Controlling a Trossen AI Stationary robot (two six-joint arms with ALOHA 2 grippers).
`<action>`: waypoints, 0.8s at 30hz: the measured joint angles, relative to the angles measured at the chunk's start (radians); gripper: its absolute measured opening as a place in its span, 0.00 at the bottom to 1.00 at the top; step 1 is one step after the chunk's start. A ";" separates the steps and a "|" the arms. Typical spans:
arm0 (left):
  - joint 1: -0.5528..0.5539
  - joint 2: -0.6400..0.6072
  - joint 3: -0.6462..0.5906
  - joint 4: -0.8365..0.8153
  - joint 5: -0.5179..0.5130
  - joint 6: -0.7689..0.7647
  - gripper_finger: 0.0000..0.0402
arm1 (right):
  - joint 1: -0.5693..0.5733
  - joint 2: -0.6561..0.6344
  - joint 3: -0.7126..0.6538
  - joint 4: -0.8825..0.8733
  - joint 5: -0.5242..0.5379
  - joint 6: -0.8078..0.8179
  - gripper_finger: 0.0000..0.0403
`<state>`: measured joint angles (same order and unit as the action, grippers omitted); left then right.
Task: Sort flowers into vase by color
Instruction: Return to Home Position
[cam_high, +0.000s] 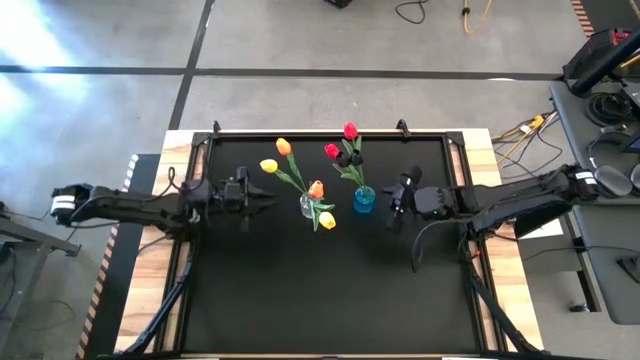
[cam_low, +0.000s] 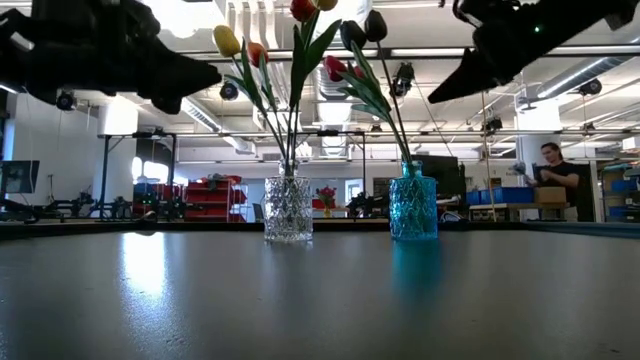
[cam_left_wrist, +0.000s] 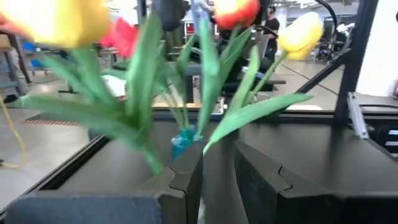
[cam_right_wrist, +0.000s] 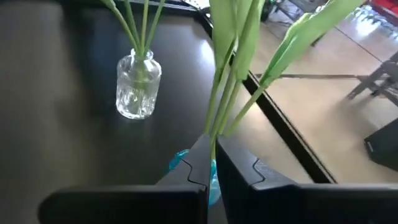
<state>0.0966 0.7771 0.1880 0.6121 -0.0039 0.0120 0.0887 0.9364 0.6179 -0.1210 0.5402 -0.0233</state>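
A clear glass vase (cam_high: 307, 206) (cam_low: 288, 208) stands mid-table and holds several yellow and orange tulips (cam_high: 284, 148). A blue glass vase (cam_high: 364, 200) (cam_low: 413, 207) stands to its right and holds red tulips (cam_high: 350, 131). My left gripper (cam_high: 264, 200) hovers left of the clear vase, above the table, slightly open and empty; the tulip leaves (cam_left_wrist: 249, 118) are just beyond its fingertips. My right gripper (cam_high: 391, 206) hovers right of the blue vase, shut and empty; the green stems (cam_right_wrist: 219, 106) rise just beyond its fingertips.
A raised black frame (cam_high: 330, 135) runs along the table's far edge and sides. The black tabletop (cam_high: 320, 290) in front of both vases lies bare. A person (cam_low: 550, 170) stands in the room beyond the table.
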 joint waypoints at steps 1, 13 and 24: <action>0.022 -0.013 -0.012 -0.001 0.017 0.000 0.19 | 0.000 -0.006 -0.018 0.018 -0.007 -0.003 0.04; 0.088 -0.208 -0.130 -0.106 0.045 -0.007 0.19 | -0.002 -0.165 -0.215 0.158 -0.080 -0.019 0.02; 0.092 -0.496 -0.167 -0.370 0.009 -0.007 0.19 | -0.002 -0.353 -0.396 0.294 -0.176 -0.055 0.02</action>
<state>0.1883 0.2813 0.0208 0.2421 0.0055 0.0045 0.0864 0.5835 0.2214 0.1734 0.3637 -0.0784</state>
